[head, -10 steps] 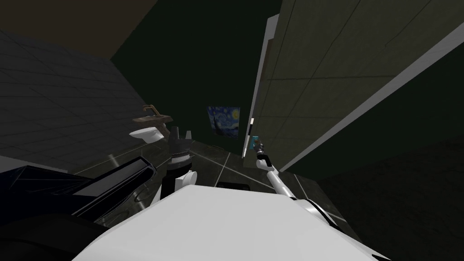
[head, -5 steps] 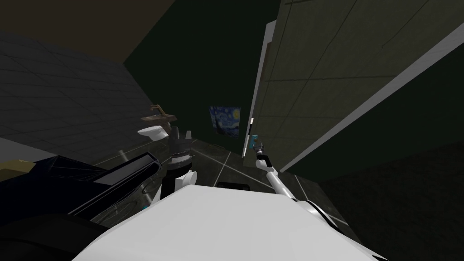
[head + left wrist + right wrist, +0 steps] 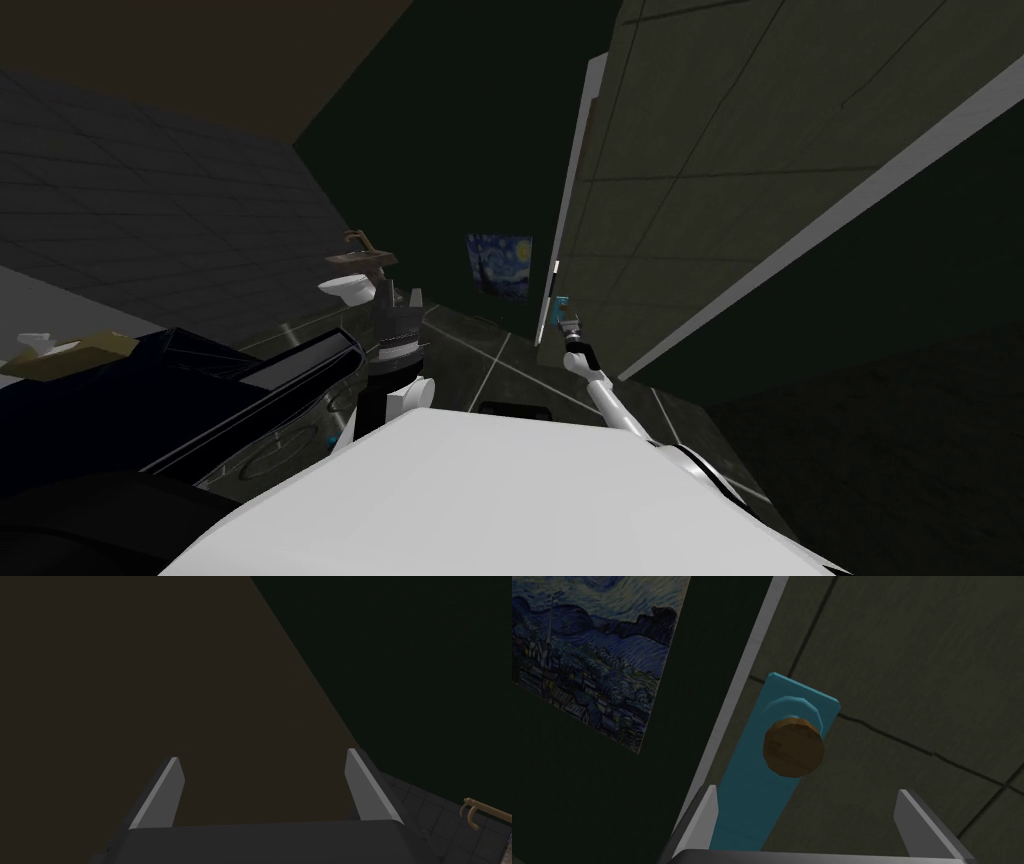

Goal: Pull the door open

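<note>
The right gripper (image 3: pixel 808 792), fingers spread and empty, hovers just short of the round brown knob (image 3: pixel 793 747) on its teal plate (image 3: pixel 757 801) at the free edge of the grey-green panelled door (image 3: pixel 912 676), so gripping and pulling both seem left to do; the left gripper (image 3: pixel 262 754) is also spread, idle.

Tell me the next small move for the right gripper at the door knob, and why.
Probably ease the right gripper forward until its fingers flank the brown knob, then close. The fingers stand open, and the knob on its teal plate lies just beyond the fingertips, roughly centred between them, not yet gripped.
</note>
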